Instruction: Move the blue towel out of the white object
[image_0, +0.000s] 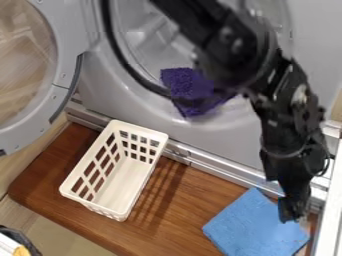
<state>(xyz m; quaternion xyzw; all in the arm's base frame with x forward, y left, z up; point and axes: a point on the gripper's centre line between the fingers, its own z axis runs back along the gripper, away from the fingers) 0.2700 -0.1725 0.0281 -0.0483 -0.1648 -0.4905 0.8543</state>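
Note:
My black gripper hangs at the lower right, pointing down over the upper right part of the blue towel. Whether it touches the cloth, I cannot tell. The towel lies spread on the brown wooden surface, outside the white basket and to its right. That basket, with slotted sides, stands left of centre on the same wood, its top facing up and its inner bottom visible.
Behind stands a grey-white machine with a round opening and its door swung out at the left. A purple cloth hangs at the opening, partly behind the arm. A metal rail runs behind the wood.

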